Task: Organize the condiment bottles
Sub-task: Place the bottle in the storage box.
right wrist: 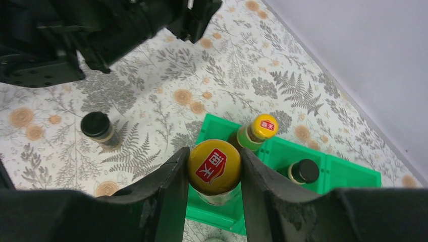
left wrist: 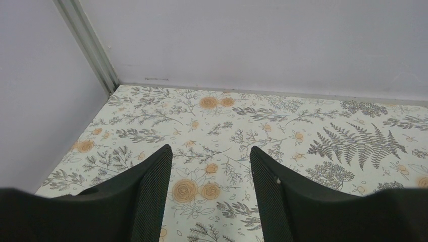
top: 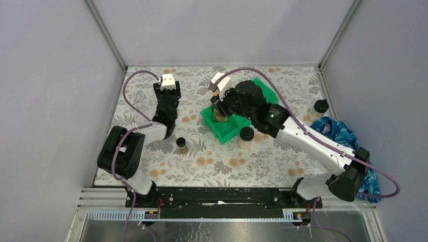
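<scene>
My right gripper (right wrist: pixel 214 164) is shut on the yellow cap of a brown bottle (right wrist: pixel 214 169) and holds it upright in the near-left compartment of the green bin (right wrist: pixel 348 174). In the top view the gripper (top: pixel 220 107) stands over that corner of the bin (top: pixel 229 132). A second yellow-capped bottle (right wrist: pixel 263 127) and a black-capped dark jar (right wrist: pixel 304 171) stand in the bin. Another dark jar (top: pixel 181 145) stands on the table left of the bin and also shows in the right wrist view (right wrist: pixel 98 128). My left gripper (left wrist: pixel 209 151) is open and empty over bare tablecloth, at the back left (top: pixel 167 86).
A clear black-lidded jar (top: pixel 246 136) stands on the table against the bin's near side. Another clear jar (top: pixel 319 110) stands at the right by a blue bag (top: pixel 345 133). Grey walls close the table at the back and on both sides.
</scene>
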### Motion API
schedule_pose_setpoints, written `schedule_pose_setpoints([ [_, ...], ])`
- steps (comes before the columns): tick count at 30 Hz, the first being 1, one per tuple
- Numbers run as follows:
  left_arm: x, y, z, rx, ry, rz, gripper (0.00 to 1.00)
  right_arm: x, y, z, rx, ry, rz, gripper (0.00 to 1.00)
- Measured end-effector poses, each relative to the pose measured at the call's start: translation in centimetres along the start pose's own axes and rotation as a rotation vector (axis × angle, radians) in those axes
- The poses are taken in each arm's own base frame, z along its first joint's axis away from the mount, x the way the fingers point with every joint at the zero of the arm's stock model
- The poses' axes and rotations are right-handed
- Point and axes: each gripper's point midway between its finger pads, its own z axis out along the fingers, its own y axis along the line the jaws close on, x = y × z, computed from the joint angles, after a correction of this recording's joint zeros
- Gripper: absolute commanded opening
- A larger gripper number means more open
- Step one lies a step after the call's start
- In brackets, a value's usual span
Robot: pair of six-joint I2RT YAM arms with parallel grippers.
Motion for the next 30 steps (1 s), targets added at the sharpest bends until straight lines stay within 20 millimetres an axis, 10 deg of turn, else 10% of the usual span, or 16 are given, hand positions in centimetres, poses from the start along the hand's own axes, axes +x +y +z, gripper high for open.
schedule_pose_setpoints([
  [30,0.0,0.0,0.0,0.0,-0.001,-0.001,0.64,4.1,-2.9,1.3,0.014,0.016,0.128,0.0],
])
